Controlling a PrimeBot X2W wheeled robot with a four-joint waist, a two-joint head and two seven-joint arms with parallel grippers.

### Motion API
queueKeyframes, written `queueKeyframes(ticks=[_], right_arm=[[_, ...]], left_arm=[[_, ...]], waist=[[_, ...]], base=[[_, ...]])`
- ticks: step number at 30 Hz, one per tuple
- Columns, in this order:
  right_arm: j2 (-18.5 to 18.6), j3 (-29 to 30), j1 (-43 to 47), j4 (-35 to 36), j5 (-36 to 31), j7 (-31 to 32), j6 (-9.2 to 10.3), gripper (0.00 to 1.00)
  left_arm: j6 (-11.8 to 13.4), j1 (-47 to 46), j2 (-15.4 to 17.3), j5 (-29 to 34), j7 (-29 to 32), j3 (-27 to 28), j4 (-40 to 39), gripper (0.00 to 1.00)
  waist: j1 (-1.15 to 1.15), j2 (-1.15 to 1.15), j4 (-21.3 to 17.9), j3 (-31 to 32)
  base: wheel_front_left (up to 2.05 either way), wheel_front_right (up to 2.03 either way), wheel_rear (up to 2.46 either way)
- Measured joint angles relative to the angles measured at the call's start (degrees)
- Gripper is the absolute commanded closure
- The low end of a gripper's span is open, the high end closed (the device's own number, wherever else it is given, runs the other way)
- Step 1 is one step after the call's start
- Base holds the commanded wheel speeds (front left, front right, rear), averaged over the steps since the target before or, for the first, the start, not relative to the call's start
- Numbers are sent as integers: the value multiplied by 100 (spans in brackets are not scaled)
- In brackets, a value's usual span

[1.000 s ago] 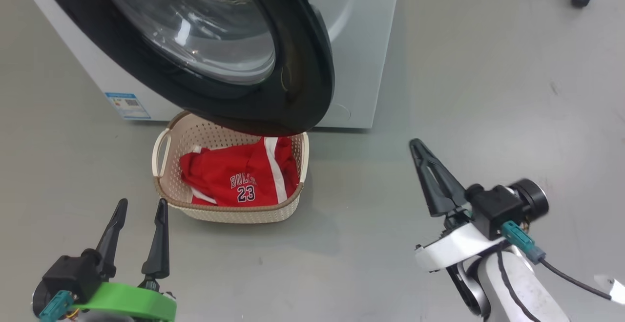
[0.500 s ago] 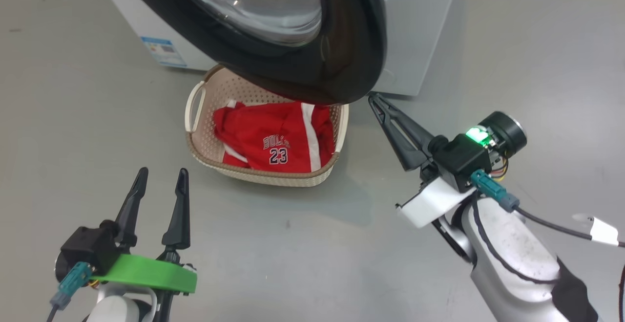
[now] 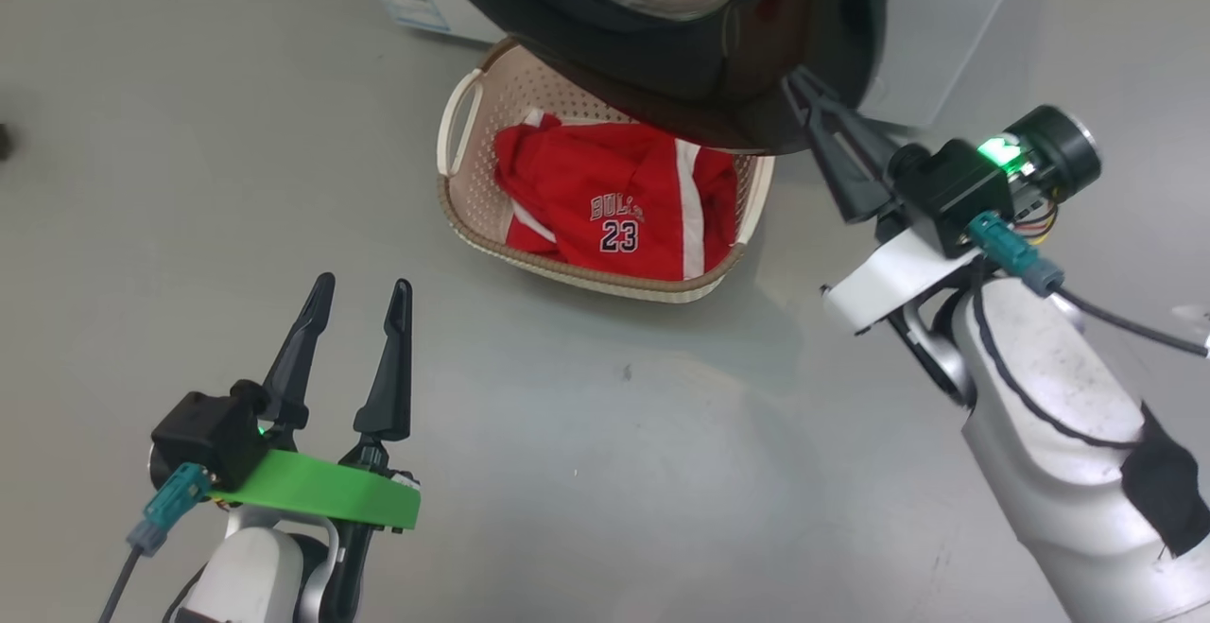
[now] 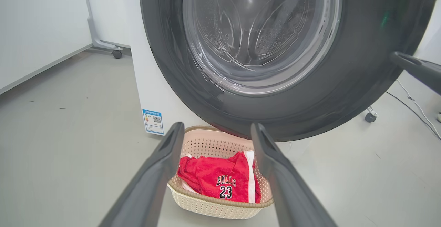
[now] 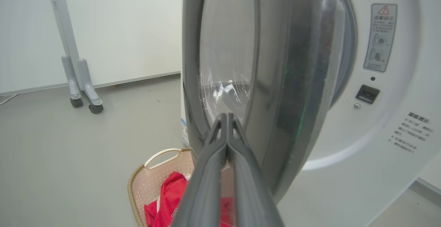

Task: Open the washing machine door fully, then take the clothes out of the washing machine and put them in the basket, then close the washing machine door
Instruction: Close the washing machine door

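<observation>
Washing machine [image 5: 379, 144]: white front panel in the right wrist view, with the latch slot [image 5: 367, 93] exposed. The drum is hidden behind the door, so I cannot say whether anything remains inside.

Washing machine door [image 4: 344, 92]: stands swung out from the front, wide black rim and clear glass facing the robot. Seen from the head, its lower edge overhangs the back of the basket.

Basket [image 3: 473, 216]: on the floor just in front of the machine, under the door. Clothes [image 3: 605, 188] lie inside it: red jersey, white stripe, "23" uppermost, a bit of white cloth at the edge.

Right gripper [image 5: 225, 116]: fingers pressed flat together, nothing between them. Tips are up against the robot-facing side of the door near its free edge. Whether they touch the rim or hover just off it, I cannot tell.

Left gripper [image 3: 365, 283]: fingers spread wide, empty, high over bare floor and well apart from the basket, pointing towards it.

Judgement: unloading looks done and the step in hand is closing the door. The next move calls for a steady push with the closed right fingers on the rim near the free edge. It should follow the door's arc until the catch meets the slot. The door looks set to pass above the basket rim; worth watching.
</observation>
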State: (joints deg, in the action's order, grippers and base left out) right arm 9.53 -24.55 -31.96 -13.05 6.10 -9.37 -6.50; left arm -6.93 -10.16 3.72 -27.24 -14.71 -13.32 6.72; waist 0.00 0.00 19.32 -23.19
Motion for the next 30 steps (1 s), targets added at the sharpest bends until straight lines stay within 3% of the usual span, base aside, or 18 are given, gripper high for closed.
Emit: queueKeyframes(ticks=[9,20,30], right_arm=[[112,235,-287,-342,94,-29,0,100],[127,527,-982,-452,149,-16,-41,100],[307,946,-1687,-521,170,56,197,100]], left_arm=[[-1,-62,-64,-63,0,-31,91,0],[-1,-250,-102,-200,0,-113,29,0],[-1,-494,-140,-302,-1,-268,10,0]], waist=[[0,0,346,-256],[0,0,435,-558],[0,0,494,-960]], base=[[0,0,0],[0,0,0],[0,0,0]])
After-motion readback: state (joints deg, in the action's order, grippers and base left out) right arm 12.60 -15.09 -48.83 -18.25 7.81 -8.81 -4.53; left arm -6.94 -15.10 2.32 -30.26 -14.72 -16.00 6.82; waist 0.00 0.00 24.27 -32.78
